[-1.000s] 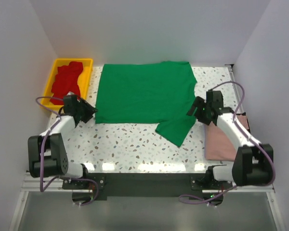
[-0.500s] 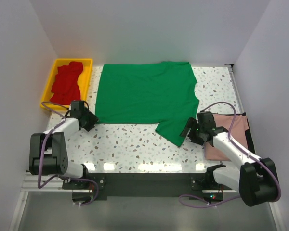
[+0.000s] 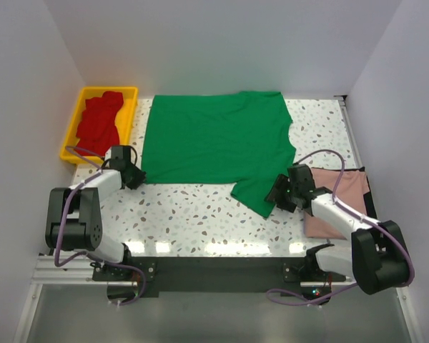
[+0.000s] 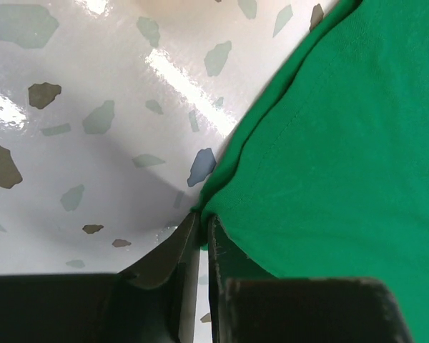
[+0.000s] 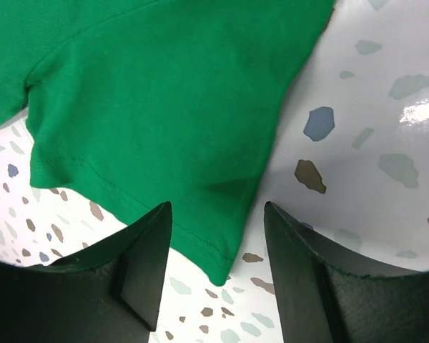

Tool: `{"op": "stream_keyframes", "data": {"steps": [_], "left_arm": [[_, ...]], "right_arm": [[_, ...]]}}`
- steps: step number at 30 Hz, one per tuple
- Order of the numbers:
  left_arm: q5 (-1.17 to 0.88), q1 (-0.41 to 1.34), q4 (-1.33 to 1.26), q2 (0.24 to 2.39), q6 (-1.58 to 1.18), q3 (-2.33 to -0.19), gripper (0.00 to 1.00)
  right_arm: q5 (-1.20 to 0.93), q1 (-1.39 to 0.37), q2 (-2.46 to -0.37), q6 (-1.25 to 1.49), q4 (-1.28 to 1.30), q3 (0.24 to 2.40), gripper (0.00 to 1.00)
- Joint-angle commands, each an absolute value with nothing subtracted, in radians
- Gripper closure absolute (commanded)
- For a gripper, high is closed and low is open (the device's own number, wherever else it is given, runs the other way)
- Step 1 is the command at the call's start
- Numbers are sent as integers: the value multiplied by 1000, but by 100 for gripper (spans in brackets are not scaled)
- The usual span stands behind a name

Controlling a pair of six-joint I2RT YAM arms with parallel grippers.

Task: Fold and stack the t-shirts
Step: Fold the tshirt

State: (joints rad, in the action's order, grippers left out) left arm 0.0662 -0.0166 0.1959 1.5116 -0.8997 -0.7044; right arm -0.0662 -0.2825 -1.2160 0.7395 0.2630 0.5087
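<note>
My left fingers (image 4: pixel 191 239) are clenched on the bright green cloth t-shirt's (image 4: pixel 343 143) hem; my right fingers (image 5: pixel 146 250) are spread, its sleeve tip between them.

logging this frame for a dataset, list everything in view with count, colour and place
green t-shirt: 1, bright green, spread flat mid-table
pink t-shirt: 1, dusty pink, at the near right edge
red t-shirts: count unclear, red, piled in the tray
tray: 1, yellow, far left corner
table: 1, white speckled, under everything
left gripper: 1, black, shut on the green t-shirt's near left corner
right gripper: 1, black, open over its near right sleeve
</note>
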Motion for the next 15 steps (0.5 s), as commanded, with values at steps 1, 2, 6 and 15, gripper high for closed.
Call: {"op": "stream_keyframes", "data": {"steps": [1,2,6,15], "left_arm": [[104,-12,204,1532,-894,-726,89],[107,-12,206,1528,-893,-726,95],[117,-11,212,1516,-882,-735,100],[141,-17,259,1457,-861,-741,100]], "right_arm": [[-38,-304,-1235,762,230,469,44],[-35,-305,-1235,764,230,466,45],[-25,-314,-1250,764,213,454,55],[-32,-330,-1241,746,235,454,99]]}}
